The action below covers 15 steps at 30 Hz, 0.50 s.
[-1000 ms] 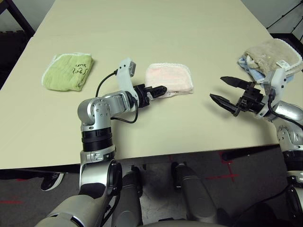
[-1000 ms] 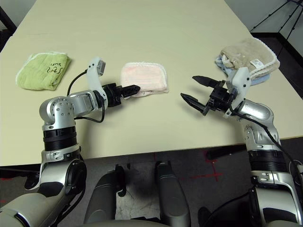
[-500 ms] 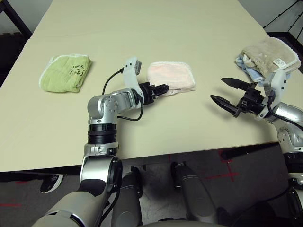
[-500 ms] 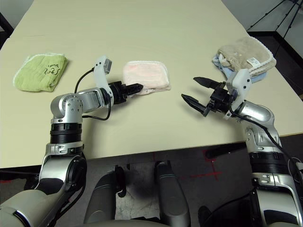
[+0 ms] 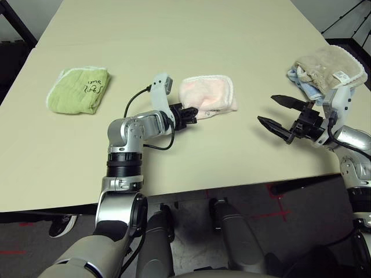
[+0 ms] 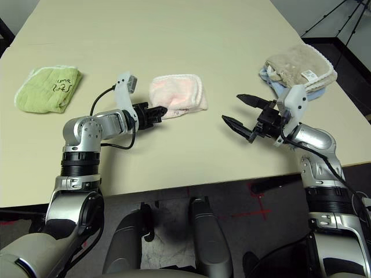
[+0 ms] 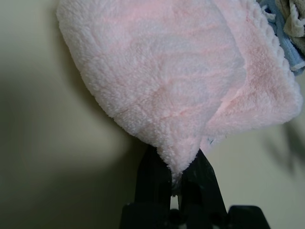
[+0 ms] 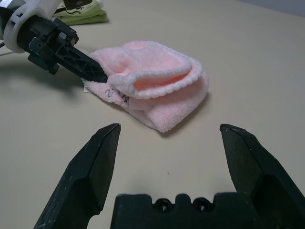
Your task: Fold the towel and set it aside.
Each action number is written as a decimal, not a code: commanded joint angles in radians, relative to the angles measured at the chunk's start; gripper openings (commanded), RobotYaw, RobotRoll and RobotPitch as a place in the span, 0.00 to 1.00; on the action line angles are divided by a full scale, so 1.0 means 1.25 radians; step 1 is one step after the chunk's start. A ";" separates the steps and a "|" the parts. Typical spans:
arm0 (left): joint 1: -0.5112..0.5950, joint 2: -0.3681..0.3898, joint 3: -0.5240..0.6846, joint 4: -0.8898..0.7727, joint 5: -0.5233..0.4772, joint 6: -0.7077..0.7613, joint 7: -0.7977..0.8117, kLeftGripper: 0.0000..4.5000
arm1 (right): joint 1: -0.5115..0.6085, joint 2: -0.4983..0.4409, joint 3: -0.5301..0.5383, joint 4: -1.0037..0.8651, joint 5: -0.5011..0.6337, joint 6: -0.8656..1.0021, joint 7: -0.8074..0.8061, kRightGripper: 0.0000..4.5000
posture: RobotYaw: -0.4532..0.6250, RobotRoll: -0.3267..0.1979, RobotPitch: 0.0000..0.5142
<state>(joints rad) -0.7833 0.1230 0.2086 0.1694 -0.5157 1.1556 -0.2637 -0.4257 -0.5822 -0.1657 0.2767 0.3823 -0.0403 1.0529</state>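
Pinching the towel point(image 5: 207, 94) corner, left claw point(image 5: 191, 113) clamped; right claw point(image 5: 279, 113) spread apart.

Pale pink terry towel point(image 5: 207, 96) with white trimmed edge, folded into a rounded bundle, lying mid-tabletop point(image 5: 191, 40). Near corner lifted and pinched in left pincer point(image 5: 193, 111); top layer bulging up, rest flat on surface.

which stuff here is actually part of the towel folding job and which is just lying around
Part of the job:
pink towel
left gripper, shut on its near corner
right gripper, open, waiting

Just lying about:
green towel
beige towel on a blue towel
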 commanded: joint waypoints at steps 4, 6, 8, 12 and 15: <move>0.003 -0.018 0.038 -0.029 -0.051 0.065 0.002 0.01 | -0.010 -0.005 0.012 0.035 -0.013 -0.036 0.027 1.00 | 0.16 0.62 0.46; -0.005 -0.035 0.065 -0.038 -0.071 0.095 0.015 0.19 | -0.011 -0.005 0.012 0.045 -0.015 -0.045 0.033 1.00 | 0.16 0.62 0.45; -0.012 -0.049 0.089 -0.038 -0.086 0.117 0.028 0.36 | -0.011 -0.005 0.012 0.052 -0.017 -0.052 0.037 1.00 | 0.16 0.62 0.45; -0.030 -0.071 0.137 -0.039 -0.117 0.162 0.046 0.70 | -0.011 -0.006 0.013 0.063 -0.021 -0.065 0.043 1.00 | 0.16 0.62 0.45; -0.045 -0.081 0.165 -0.033 -0.131 0.179 0.060 0.97 | -0.010 -0.008 0.014 0.070 -0.024 -0.074 0.046 1.00 | 0.15 0.62 0.45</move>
<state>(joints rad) -0.8242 0.0343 0.4017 0.1326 -0.6579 1.3527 -0.2027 -0.4451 -0.5822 -0.1605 0.3558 0.3609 -0.1160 1.0991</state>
